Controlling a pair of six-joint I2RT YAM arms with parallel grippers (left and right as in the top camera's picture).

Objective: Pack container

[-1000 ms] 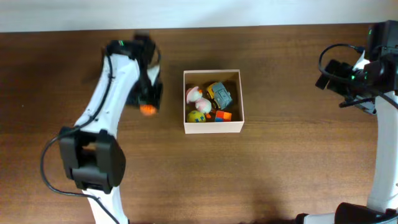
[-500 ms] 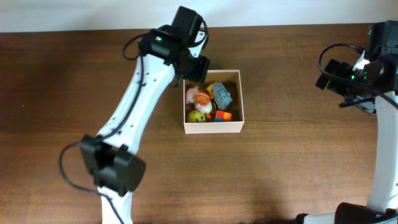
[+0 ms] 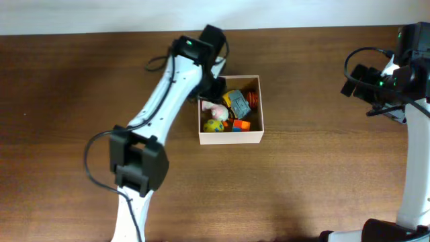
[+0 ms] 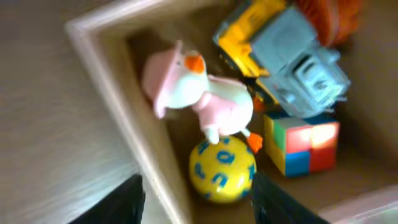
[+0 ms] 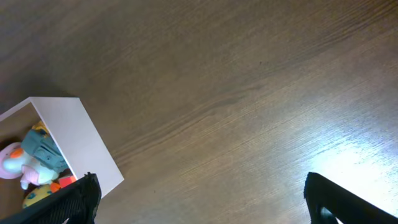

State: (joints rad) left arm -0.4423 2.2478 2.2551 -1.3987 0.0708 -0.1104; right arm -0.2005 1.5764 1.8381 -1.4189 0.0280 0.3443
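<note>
Container (image 3: 230, 138): set mid-table toward the far edge; duck (image 4: 199, 93), yellow ball (image 4: 222, 169), cube (image 4: 301, 142) and truck (image 4: 292, 62) held inside. Left gripper (image 4: 196, 205): poised over its far-left part, jaws half open, empty, presumably for release. Right gripper (image 5: 205, 205): parked by the right edge, jaws wide, empty, clear of the packing

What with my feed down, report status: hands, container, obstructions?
Left hand open above container, holding nothing. Right hand open, off to the right. Container holds toys. Nothing blocking seen.
</note>
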